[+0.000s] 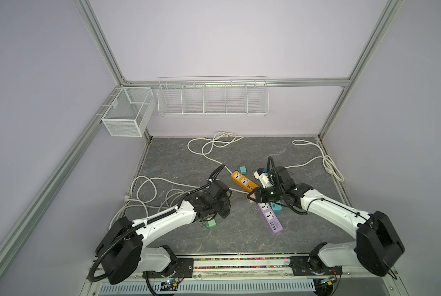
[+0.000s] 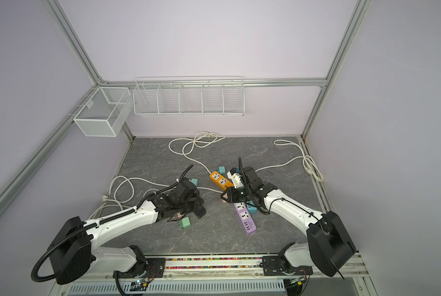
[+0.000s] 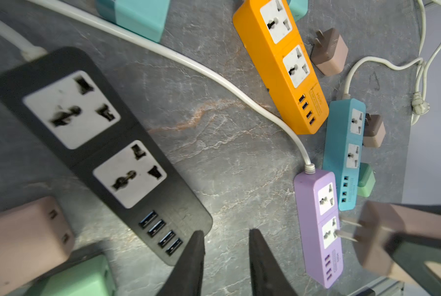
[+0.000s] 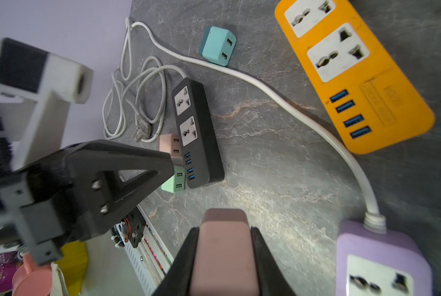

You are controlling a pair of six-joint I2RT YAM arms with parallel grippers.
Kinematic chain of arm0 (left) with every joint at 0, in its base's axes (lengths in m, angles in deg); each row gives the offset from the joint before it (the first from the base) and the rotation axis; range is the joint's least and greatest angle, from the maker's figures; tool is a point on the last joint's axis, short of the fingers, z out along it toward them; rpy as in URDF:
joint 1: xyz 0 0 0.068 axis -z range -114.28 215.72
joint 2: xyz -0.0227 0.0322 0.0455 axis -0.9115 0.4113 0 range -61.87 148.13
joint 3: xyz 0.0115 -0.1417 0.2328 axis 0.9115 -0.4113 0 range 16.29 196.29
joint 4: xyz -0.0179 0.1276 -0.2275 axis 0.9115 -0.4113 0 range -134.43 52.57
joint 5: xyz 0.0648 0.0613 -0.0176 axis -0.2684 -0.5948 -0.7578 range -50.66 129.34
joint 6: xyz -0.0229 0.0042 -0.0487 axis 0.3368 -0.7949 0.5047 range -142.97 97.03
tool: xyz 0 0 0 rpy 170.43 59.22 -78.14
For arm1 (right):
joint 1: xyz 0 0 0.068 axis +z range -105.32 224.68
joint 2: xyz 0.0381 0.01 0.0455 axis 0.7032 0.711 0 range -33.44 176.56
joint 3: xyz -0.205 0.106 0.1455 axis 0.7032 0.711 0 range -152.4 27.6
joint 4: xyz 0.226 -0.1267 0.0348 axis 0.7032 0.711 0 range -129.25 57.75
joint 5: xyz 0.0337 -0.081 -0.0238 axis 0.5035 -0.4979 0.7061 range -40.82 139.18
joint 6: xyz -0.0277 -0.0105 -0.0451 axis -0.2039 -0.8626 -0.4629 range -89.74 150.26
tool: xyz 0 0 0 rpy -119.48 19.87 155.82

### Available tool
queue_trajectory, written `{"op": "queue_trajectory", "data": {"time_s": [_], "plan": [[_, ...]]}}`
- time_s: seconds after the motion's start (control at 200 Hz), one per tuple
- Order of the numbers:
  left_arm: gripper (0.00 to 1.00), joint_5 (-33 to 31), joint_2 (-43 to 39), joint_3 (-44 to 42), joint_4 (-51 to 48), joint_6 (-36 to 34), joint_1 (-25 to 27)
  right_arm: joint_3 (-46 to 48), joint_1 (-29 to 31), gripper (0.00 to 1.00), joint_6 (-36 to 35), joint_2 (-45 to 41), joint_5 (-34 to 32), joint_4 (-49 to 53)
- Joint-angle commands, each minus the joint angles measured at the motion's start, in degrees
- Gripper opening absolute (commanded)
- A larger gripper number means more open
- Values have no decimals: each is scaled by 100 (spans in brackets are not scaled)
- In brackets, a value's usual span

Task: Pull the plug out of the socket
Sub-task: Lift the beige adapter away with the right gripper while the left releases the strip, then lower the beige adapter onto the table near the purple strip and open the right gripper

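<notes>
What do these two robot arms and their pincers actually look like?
The left arm and right arm have white shells, bulky black joints and ribbed black cable hoses. The left gripper and right gripper have black, tapering fingers.

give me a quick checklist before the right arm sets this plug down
1. Right gripper shut on the pink plug: ok, clamped on both sides.
2. Prongs clear of the purple strip: ok, both show bare in the left wrist view.
3. Left gripper empty: ok, jaws apart with nothing between.
4. Bare table between the purple strip and the black strip for a drop: ok.
5. Plugs in the blue strip: none, both sockets show empty in the left wrist view.
</notes>
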Motion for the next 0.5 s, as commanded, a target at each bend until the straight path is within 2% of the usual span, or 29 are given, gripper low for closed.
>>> {"op": "queue_trajectory", "data": {"time_s": [0.0,0.225,0.495], "plan": [[33,-479,-333,-226,-322,-199,-90,146,194,23,406,403,12,-964],[35,-560,-789,-652,-189,-94,-228,53,428,25,428,1376,345,-1233],[35,-468,-762,-819,60,34,-236,140,432,27,481,1701,267,-1430]]}}
